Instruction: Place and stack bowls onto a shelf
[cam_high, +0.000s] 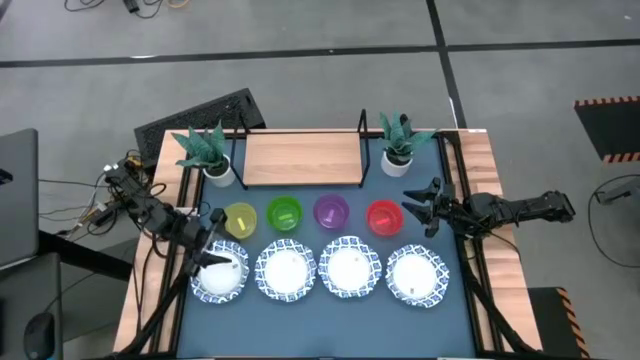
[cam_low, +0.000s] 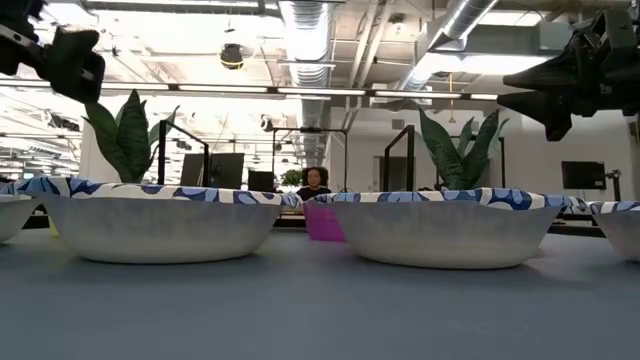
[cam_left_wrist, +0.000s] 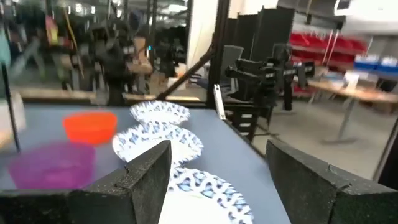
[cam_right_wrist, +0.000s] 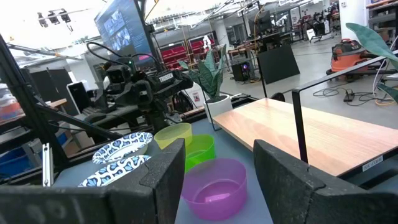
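Note:
Four wide white bowls with blue-patterned rims sit in a row near the table's near edge: (cam_high: 220, 272), (cam_high: 287, 270), (cam_high: 350, 268), (cam_high: 418, 274). Behind them stand the yellow bowl (cam_high: 240, 219), green bowl (cam_high: 285, 214), purple bowl (cam_high: 331, 211) and red bowl (cam_high: 383, 216). The light-wood shelf (cam_high: 300, 158) stands at the far edge on its black frame. My left gripper (cam_high: 214, 243) (cam_left_wrist: 217, 180) is open, above the leftmost white bowl's far rim. My right gripper (cam_high: 418, 206) (cam_right_wrist: 221, 168) is open, raised just right of the red bowl.
Two potted plants in white pots flank the shelf, one at its left end (cam_high: 212, 160) and one at its right end (cam_high: 398, 145). Black frame uprights (cam_high: 362, 130) rise at the shelf's ends. A person (cam_low: 314, 183) sits in the room beyond the table.

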